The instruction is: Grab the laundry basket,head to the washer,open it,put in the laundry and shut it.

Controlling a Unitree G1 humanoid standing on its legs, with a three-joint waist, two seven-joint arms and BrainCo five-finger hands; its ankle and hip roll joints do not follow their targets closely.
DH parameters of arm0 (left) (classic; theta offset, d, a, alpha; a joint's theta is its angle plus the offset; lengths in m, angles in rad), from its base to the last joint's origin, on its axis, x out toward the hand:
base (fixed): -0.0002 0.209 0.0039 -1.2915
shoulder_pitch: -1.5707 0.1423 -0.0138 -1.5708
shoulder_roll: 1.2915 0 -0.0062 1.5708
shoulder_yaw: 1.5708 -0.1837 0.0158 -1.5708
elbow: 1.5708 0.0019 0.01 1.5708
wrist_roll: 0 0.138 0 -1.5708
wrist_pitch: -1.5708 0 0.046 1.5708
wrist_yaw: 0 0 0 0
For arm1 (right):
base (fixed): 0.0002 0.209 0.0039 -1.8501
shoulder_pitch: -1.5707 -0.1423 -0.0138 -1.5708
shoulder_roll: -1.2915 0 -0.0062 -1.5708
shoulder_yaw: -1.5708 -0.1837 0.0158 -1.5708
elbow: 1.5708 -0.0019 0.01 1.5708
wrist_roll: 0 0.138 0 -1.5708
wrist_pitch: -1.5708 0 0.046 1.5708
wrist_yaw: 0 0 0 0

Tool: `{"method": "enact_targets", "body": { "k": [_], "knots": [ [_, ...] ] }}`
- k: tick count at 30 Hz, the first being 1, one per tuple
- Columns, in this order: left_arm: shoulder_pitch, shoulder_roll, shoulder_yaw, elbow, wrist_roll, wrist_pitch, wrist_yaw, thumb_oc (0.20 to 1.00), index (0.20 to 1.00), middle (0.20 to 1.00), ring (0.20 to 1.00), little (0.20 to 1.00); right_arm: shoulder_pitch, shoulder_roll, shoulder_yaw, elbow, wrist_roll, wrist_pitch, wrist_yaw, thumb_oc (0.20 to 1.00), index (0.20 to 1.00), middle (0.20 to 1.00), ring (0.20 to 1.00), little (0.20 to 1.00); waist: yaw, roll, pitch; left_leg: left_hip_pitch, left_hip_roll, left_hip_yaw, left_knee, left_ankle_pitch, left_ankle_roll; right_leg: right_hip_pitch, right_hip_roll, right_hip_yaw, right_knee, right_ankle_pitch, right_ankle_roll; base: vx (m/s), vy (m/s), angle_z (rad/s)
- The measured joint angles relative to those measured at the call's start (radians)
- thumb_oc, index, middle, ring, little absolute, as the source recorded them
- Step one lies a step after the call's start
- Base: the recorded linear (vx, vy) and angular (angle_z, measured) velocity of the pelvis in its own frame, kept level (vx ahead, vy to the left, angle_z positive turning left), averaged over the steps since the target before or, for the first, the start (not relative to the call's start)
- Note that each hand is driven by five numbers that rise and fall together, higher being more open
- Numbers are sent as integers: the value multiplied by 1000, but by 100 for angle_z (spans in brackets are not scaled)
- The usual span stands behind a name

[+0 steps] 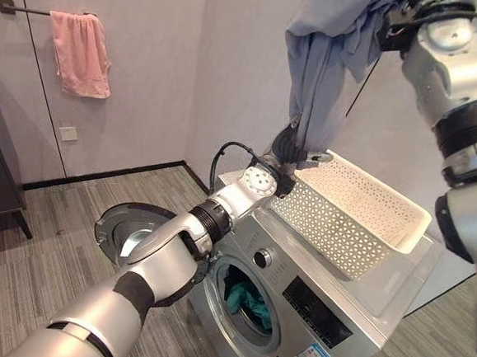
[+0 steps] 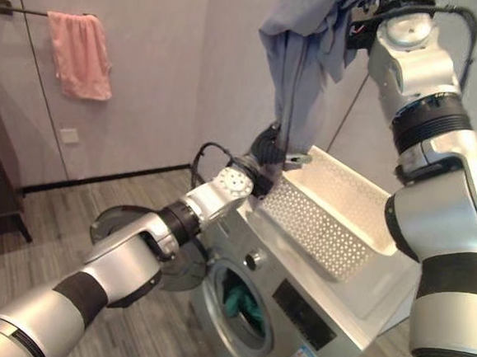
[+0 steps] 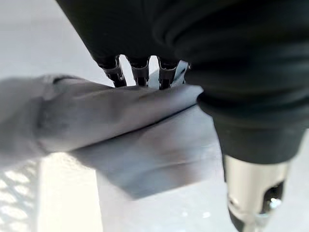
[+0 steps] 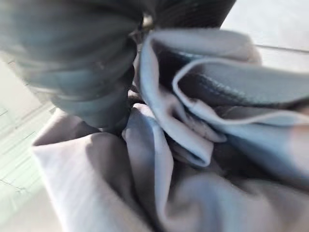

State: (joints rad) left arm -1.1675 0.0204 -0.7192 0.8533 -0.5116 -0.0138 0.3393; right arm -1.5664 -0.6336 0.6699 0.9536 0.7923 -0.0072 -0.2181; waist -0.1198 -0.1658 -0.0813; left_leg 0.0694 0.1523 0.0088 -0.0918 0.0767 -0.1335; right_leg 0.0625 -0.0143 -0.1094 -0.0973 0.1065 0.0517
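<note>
Robot hands: right (image 1: pixel 397 26) bunched on blue garment (image 1: pixel 330 62) high above basket (image 1: pixel 359 221), left (image 1: pixel 288 153) open at its tail at the rim.

Pale walls, pink towel (image 1: pixel 81 53) (on a rail), grey plank floor (image 1: pixel 61 231)

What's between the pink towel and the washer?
Just bare wall and floor between towel and washer, seen in the left eye view.

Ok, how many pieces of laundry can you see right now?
2, more may be hidden: a blue-grey garment held up over the basket by the right robot hand, and a teal piece inside the open washer.
</note>
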Motion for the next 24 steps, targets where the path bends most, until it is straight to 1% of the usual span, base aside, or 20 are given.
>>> {"method": "enact_targets", "body": {
  "k": [2, 3, 5, 6, 9, 11, 13, 14, 18, 19, 20, 21, 23, 24],
  "knots": [
    [-10, 15, 1, -17, 0, 0, 9, 1000, 1000, 1000, 1000, 1000, 34, 1, -21, -61, -1, -11, -1, 200, 200, 200, 200, 200, -6, 4, 3, 1, -1, 2, 0, 0, 0, -1, 0, 3, 0, 0, 0, -11, 18, -6],
    [-22, 37, 7, -34, -1, -3, 16, 1000, 1000, 1000, 1000, 1000, 91, 6, -42, -164, -3, -35, -12, 200, 200, 200, 200, 200, -6, 10, 7, 5, -1, 11, -1, -1, 0, -2, 0, 13, 0, 1, 2, -13, 34, -15],
    [-25, 45, 23, -39, -2, -3, 34, 1000, 1000, 1000, 1000, 1000, 128, 12, -51, -217, -5, -38, -17, 200, 200, 200, 200, 200, -6, 14, 12, 13, 0, 26, -1, -1, 1, -1, 0, 22, 0, 2, 4, -9, 29, -18],
    [-24, 45, 43, -44, -8, -3, 42, 1000, 1000, 1000, 1000, 1000, 171, 12, -75, -281, -5, -43, -22, 200, 200, 200, 200, 200, -6, 14, 13, 16, 0, 30, -1, -1, 0, 0, 0, 25, 0, 2, 4, -5, 19, -13],
    [-24, 64, 50, -106, -30, -3, 54, 1000, 1000, 1000, 1000, 1000, 300, 9, -118, -493, -27, -63, -29, 200, 200, 200, 200, 200, -17, 20, 18, 21, -1, 37, -6, -2, 0, 1, -1, 32, 0, 2, 6, -6, 18, -6],
    [-24, 66, 50, -130, -30, -5, 67, 1000, 1000, 1000, 1000, 1000, 370, 15, -118, -592, -35, -75, -28, 200, 200, 200, 200, 200, -18, 21, 21, 30, -1, 50, -6, -6, -1, 4, 0, 43, 0, 2, 8, 1, 18, -16],
    [-23, 65, 52, -142, -30, -5, 72, 1000, 1000, 1000, 1000, 1000, 399, 22, -122, -620, -57, -75, -25, 200, 200, 200, 200, 200, -27, 22, 28, 39, -2, 58, -6, -11, 2, 9, -1, 50, 0, 2, 9, 10, 28, -15],
    [-22, 67, 52, -169, -29, -5, 73, 1000, 1000, 1000, 1000, 1000, 446, 21, -145, -678, -73, -79, -26, 200, 200, 200, 200, 200, -35, 22, 30, 41, -2, 62, -6, -11, 2, 8, -1, 55, 0, 2, 9, 13, 27, -9],
    [-11, 95, 62, -233, -27, -5, 74, 1000, 1000, 1000, 1000, 1000, 500, 3, -152, -731, -100, -88, -22, 200, 200, 200, 200, 200, -36, 31, 36, 53, -2, 85, -6, -22, 7, 9, -1, 73, 0, 3, 11, 4, 12, -16],
    [0, 94, 81, -251, -25, -5, 74, 1000, 1000, 1000, 1000, 1000, 517, -4, -168, -742, -102, -93, -20, 200, 200, 200, 200, 200, -38, 32, 38, 53, -3, 86, -6, -22, 7, 9, -2, 74, 0, 4, 12, 0, 0, 0],
    [32, 97, 103, -306, -19, -7, 77, 1000, 1000, 1000, 1000, 1000, 564, -9, -210, -779, -102, -105, -20, 200, 200, 200, 200, 200, -38, 32, 39, 53, -3, 85, -6, -22, 7, 9, -2, 73, 0, 2, 14, 0, 0, 0],
    [59, 108, 119, -337, -18, -21, 81, 1000, 1000, 1000, 1000, 1000, 590, -12, -226, -789, -102, -112, -21, 200, 200, 200, 200, 200, -38, 34, 41, 54, -3, 86, -6, -22, 7, 9, -2, 74, 0, 2, 14, 0, 0, 0],
    [117, 162, 141, -423, -18, -39, 82, 1000, 1000, 1000, 1000, 1000, 616, -26, -230, -793, -102, -122, -20, 200, 200, 200, 200, 200, -39, 40, 50, 54, -3, 86, -6, -22, 7, 9, -2, 73, 0, 2, 14, 0, 0, 0],
    [135, 164, 161, -436, -16, -47, 85, 1000, 1000, 1000, 1000, 1000, 622, -26, -229, -790, -104, -123, -20, 200, 200, 200, 200, 200, -40, 39, 51, 54, -2, 86, -6, -22, 7, 9, -2, 73, 0, 2, 14, 0, 0, 0]
  ]
}}
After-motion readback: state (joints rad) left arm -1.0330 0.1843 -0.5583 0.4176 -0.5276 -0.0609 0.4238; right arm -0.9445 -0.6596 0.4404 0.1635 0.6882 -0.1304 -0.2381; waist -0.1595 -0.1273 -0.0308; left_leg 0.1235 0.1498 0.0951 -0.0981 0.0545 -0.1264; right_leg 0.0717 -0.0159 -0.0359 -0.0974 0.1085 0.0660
